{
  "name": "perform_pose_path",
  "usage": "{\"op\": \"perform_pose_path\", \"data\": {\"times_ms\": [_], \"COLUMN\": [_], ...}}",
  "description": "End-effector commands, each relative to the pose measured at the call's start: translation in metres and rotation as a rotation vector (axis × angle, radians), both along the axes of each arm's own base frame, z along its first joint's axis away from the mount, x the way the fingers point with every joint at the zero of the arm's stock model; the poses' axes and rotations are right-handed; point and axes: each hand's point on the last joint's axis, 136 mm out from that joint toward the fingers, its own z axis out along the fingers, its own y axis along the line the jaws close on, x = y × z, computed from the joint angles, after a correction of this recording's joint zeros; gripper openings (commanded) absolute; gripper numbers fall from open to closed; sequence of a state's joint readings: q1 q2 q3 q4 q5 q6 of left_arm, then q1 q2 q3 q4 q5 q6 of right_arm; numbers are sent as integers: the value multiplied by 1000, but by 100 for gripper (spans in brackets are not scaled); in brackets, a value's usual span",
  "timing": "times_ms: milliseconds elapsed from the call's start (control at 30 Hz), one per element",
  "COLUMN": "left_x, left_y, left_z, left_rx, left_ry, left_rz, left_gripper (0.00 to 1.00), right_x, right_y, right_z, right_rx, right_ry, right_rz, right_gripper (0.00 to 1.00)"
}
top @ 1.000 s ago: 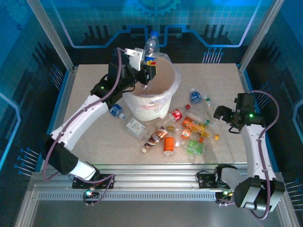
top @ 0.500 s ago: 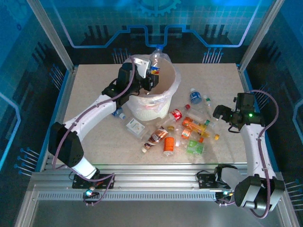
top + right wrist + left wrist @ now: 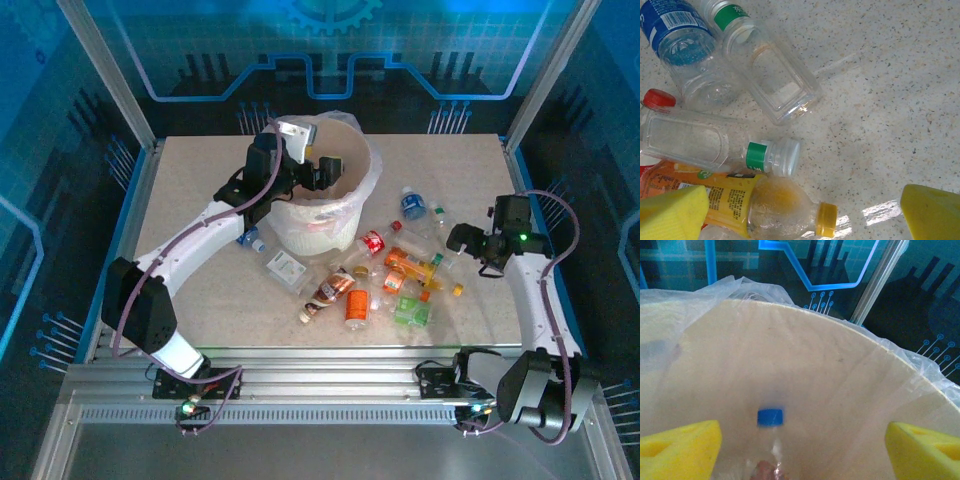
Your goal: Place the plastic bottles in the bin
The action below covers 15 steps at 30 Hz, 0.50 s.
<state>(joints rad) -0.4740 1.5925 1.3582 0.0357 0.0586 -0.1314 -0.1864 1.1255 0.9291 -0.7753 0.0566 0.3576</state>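
My left gripper [image 3: 318, 170] hangs over the bin [image 3: 310, 225], a white bucket lined with a clear bag, and its jaws are wide open. In the left wrist view a blurred clear bottle with a blue cap [image 3: 770, 417] sits loose inside the bin's tan wall [image 3: 840, 370], between my yellow fingertips [image 3: 680, 447] and touching neither. A pile of plastic bottles [image 3: 380, 280] lies on the table right of the bin. My right gripper [image 3: 462, 240] is open at the pile's right edge, just above an orange bottle with a yellow cap [image 3: 775, 205] and a clear bottle with a green band [image 3: 715, 145].
A blue-labelled bottle [image 3: 680, 35] and a square clear bottle [image 3: 770, 70] lie beyond the right gripper. Left of the bin are a blue-capped bottle [image 3: 248, 236] and a flat clear bottle [image 3: 285, 268]. Metal frame posts and a rail bound the table [image 3: 200, 290].
My left gripper moved lower over the bin and opened. The blue-capped bottle it held upright has left the fingers and dropped inside. The right arm shifted only slightly.
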Motion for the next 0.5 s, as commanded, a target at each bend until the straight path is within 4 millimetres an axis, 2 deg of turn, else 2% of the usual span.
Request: {"op": "perform_pose_path", "data": {"times_ms": [0, 100, 267, 467], "left_x": [-6, -11, -22, -44], "left_y": [2, 4, 14, 42], "left_z": [22, 32, 57, 93], "left_rx": [-35, -47, -84, -145], "left_ry": [-43, -50, -59, -75], "left_rz": [-12, -8, 21, 118], "left_gripper": [91, 99, 99, 99], "right_x": [5, 4, 1, 3], "right_y": [4, 4, 1, 4], "right_z": [0, -2, -5, -5], "right_rx": [25, 25, 15, 40], "right_ry": [-11, -1, 33, 30], "right_rz": [25, 23, 10, 12], "right_gripper": [100, 100, 100, 100]}}
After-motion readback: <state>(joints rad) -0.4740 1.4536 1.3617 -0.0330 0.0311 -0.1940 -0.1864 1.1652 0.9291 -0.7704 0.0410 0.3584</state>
